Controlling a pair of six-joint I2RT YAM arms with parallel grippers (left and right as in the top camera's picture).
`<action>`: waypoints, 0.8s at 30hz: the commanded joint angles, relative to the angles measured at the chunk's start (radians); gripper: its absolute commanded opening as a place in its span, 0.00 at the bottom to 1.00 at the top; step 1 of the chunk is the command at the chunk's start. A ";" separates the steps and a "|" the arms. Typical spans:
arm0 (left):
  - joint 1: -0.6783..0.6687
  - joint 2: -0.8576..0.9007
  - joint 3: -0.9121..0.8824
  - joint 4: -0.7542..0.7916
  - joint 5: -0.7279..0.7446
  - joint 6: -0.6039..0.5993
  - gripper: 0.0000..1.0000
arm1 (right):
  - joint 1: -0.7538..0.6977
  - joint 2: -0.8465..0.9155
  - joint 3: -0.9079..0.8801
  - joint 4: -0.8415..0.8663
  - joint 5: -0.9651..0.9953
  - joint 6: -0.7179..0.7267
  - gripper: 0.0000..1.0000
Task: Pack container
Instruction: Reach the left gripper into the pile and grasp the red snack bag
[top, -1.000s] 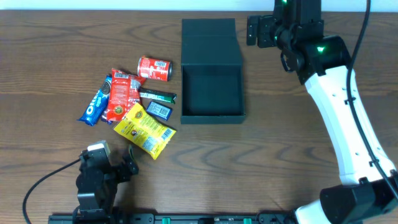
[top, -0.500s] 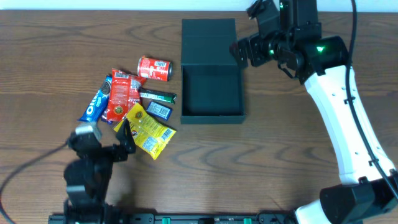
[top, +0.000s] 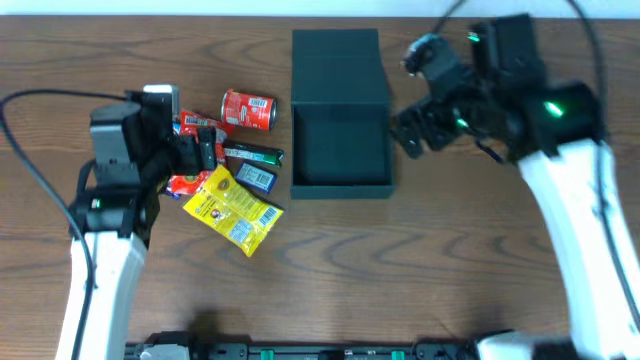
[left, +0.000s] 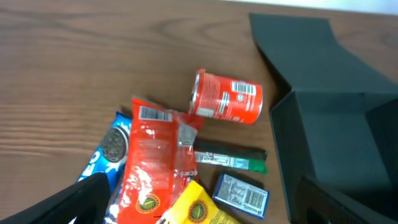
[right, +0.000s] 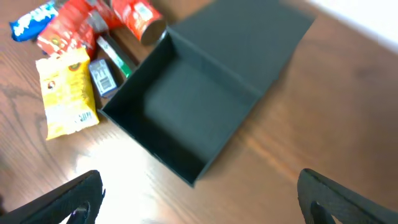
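Both pincers stood wide open and empty. The left pincer (top: 202, 152) hovered over the snack pile, the right pincer (top: 410, 128) just right of the container (top: 340, 185). The container sat open mid-counter (top: 450, 270), flap flat behind. Barcodes showed on the red packet (left: 155, 165), yellow packet (top: 235, 208) and small blue packet (left: 242, 191). The white label print on the red can (left: 227, 96) was too small to read.

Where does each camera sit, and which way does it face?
Overhead: above the table, looking straight down; left arm, right arm, snacks, open container.
Left wrist: over the snacks, angled down at the red can; own fingers at bottom corners.
Right wrist: right of the container, angled down at it; own fingers at bottom corners.
Shared by all: container, red can.
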 joint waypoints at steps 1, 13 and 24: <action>0.002 0.063 0.016 0.008 0.020 0.022 0.95 | -0.038 -0.072 -0.066 0.024 -0.009 -0.070 0.99; -0.008 0.410 0.016 0.093 -0.058 0.108 0.96 | -0.044 -0.048 -0.131 0.034 -0.010 -0.058 0.99; -0.105 0.550 0.016 0.137 -0.397 0.129 0.97 | -0.044 -0.047 -0.131 0.036 -0.010 -0.041 0.99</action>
